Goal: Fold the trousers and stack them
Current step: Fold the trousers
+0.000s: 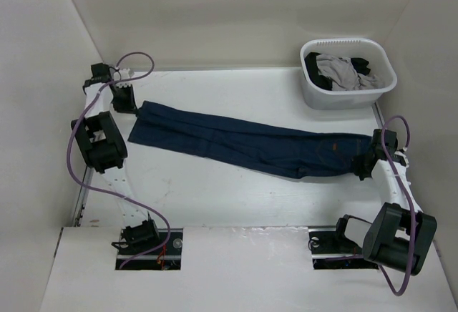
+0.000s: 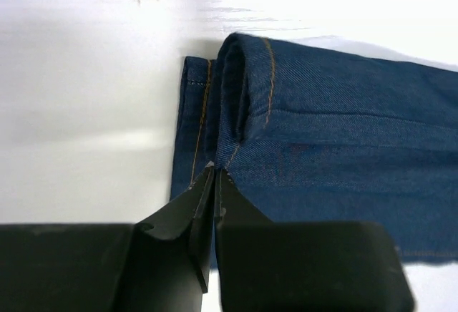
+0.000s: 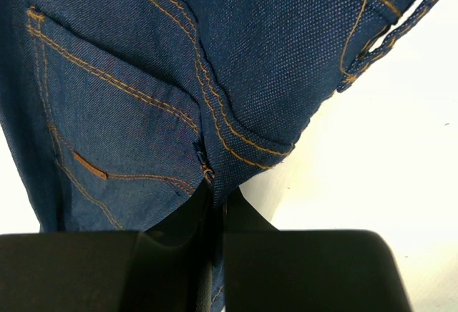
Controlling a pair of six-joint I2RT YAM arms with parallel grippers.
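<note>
The trousers are dark navy jeans lying folded lengthwise in a long strip across the table, hems at the far left and waist at the right. My left gripper sits at the hem end. In the left wrist view it is shut on the hem, with denim pinched between its black fingers. My right gripper is at the waist end. In the right wrist view it is shut on a fold of denim beside the back pocket, whose orange stitching shows.
A white laundry basket stands at the back right and holds a light grey garment and a black garment. White walls enclose the table on the left, back and right. The arm bases sit at the near edge.
</note>
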